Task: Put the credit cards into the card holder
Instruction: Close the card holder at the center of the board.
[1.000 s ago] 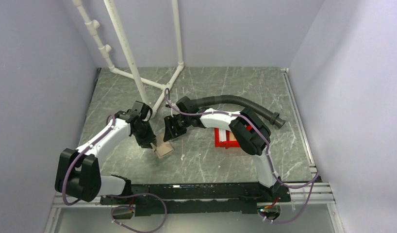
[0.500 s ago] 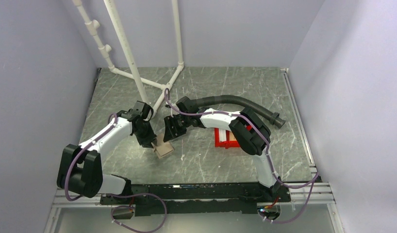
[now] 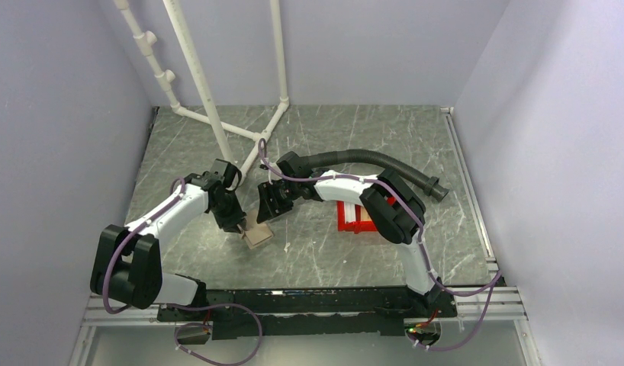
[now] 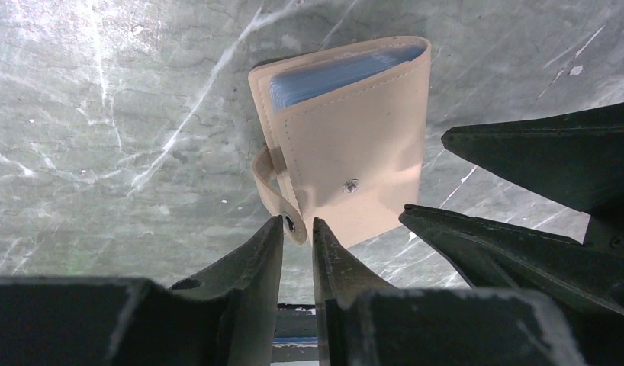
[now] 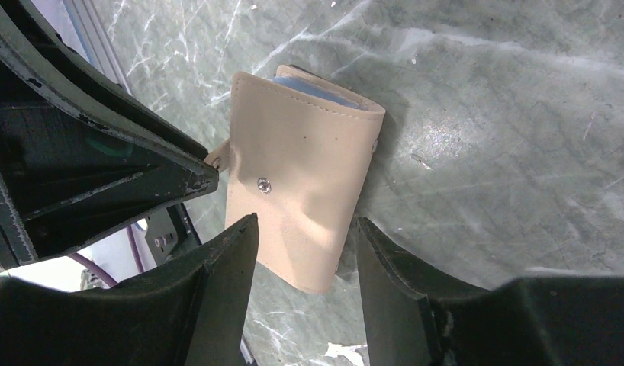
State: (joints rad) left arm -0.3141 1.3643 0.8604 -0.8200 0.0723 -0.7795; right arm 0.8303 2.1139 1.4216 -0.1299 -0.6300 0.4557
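Observation:
The card holder [image 3: 257,235] is a tan folded wallet lying closed on the marble table; it also shows in the left wrist view [image 4: 355,145] and the right wrist view [image 5: 297,168]. My left gripper [image 3: 239,226] is at its left edge. In the left wrist view its fingertips [image 4: 297,223] are nearly together around the snap strap [image 4: 277,194]. My right gripper [image 3: 265,214] is open, and its fingers [image 5: 305,232] straddle the wallet's near end without closing on it. Pale credit cards [image 3: 361,219] lie in the red bin [image 3: 344,216], mostly hidden by the right arm.
A white pipe frame [image 3: 217,122] stands at the back left. A black corrugated hose [image 3: 370,158] lies behind the right arm. Grey walls close in the table on three sides.
The left arm's elbow has shifted slightly to the right. Both grippers and the wallet stay in nearly the same place.

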